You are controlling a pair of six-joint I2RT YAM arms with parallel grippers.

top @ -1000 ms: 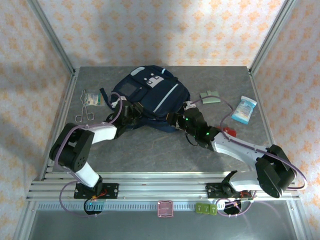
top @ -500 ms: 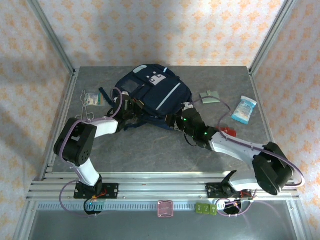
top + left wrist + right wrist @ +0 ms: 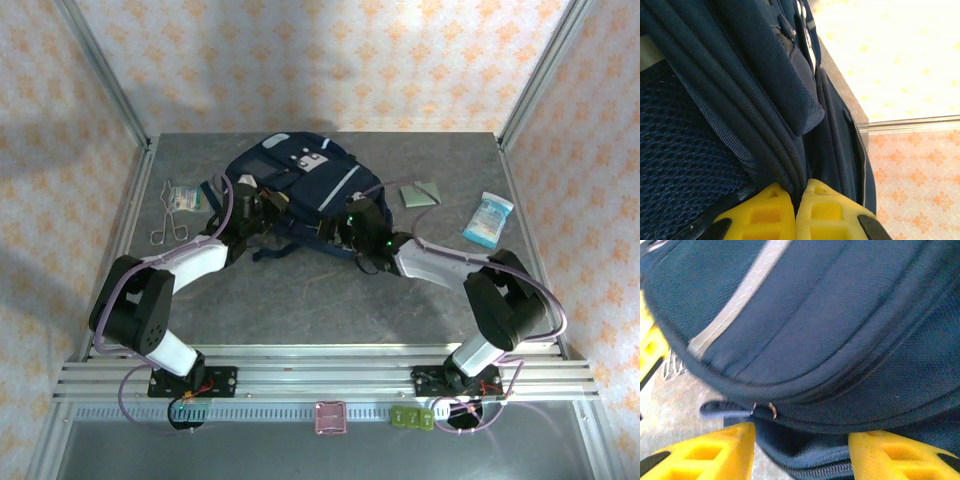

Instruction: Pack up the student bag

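The navy student bag (image 3: pixel 300 180) lies at the back middle of the table, its grey patches and pale stripe facing up. My left gripper (image 3: pixel 262 200) is at the bag's left side. In the left wrist view it (image 3: pixel 796 187) is shut on a fold of the bag's dark ribbed edge (image 3: pixel 765 75). My right gripper (image 3: pixel 340 225) is at the bag's near right edge. In the right wrist view it (image 3: pixel 801 440) stands open, with the bag's zippered edge (image 3: pixel 830 315) and a small metal zip pull (image 3: pixel 771 410) between and just above its yellow fingers.
Metal scissors (image 3: pixel 165 225) and a small packet (image 3: pixel 185 197) lie to the left of the bag. A green pad (image 3: pixel 420 192) and a blue-white tissue pack (image 3: pixel 488 218) lie to its right. Bare grey tabletop (image 3: pixel 320 300) stretches in front of the bag.
My left gripper has closed on the bag's edge and moved up its left side. My right arm has swung left and forward against the bag. The bag has shifted slightly toward the front.
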